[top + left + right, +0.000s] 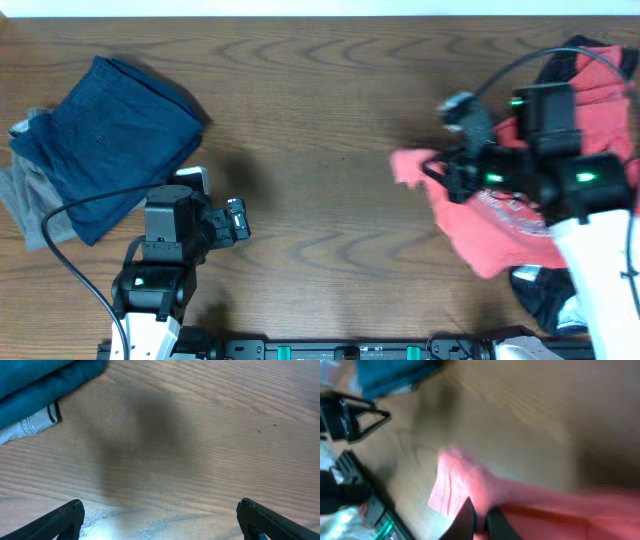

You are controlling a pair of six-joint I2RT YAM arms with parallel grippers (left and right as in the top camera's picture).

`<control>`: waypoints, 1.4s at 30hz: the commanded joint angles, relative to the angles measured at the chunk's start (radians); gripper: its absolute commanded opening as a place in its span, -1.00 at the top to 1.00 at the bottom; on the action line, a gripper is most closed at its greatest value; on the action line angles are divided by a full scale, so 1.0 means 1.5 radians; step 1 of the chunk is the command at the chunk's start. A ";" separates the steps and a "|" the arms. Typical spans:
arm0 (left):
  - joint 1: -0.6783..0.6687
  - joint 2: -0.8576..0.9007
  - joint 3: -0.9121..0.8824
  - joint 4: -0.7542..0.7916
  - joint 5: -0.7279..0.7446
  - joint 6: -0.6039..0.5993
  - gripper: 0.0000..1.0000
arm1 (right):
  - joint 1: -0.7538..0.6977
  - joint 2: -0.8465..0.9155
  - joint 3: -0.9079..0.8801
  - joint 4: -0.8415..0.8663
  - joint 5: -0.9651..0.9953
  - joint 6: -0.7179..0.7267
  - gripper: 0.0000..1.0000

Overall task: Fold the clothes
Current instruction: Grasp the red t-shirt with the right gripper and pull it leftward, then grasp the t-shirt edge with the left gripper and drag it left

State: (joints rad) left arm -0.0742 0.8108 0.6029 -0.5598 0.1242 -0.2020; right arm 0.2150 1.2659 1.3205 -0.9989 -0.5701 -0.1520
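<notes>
desk [330, 110]: is carrying two cloth groups, one at each end, with bare wood between them.
shirt [500, 235]: red, is lying bunched at the right end over a dark garment [545, 295]. Its long axis is running from the far right corner towards the near middle, and one corner is stretching left.
blue stack [110, 140]: already folded, is resting at the far left on a grey piece [25, 200].
right arm [590, 250]: is reaching over the shirt and is by far the nearer arm.
right jaws: are pinching the shirt's left corner, with the cloth trailing away to the right.
left arm [165, 240]: is hovering just beside the stack, well apart from the shirt.
left jaws: are standing wide open over bare desk, gripping nothing.
judgement: spreading probably calls for a pull left, towards the bare wood.
</notes>
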 commanded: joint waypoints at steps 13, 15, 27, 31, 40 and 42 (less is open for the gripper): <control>-0.001 0.000 0.016 0.010 -0.001 -0.002 -0.96 | 0.208 0.112 -0.053 0.253 0.200 0.136 0.38; -0.002 0.000 0.016 0.021 0.001 -0.004 -0.95 | 0.194 0.108 -0.052 0.224 0.319 0.214 0.30; -0.058 0.140 0.015 0.106 0.197 -0.117 -0.96 | -0.061 0.022 -0.052 0.043 0.388 0.273 -0.15; -0.148 0.249 0.015 0.172 0.225 -0.169 -0.96 | -0.135 0.019 -0.052 -0.023 0.385 0.272 -0.46; -0.339 0.461 0.016 0.388 0.226 -0.273 -0.96 | -0.202 0.019 -0.052 -0.079 0.385 0.265 -0.47; -0.372 0.504 0.016 0.452 0.224 -0.300 -0.96 | -0.202 0.019 -0.052 -0.081 0.385 0.265 -0.47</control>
State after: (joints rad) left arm -0.5808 1.5017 0.6086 0.0521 0.4496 -0.5667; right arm -0.0776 1.3014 1.2350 -1.1145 0.0006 0.2447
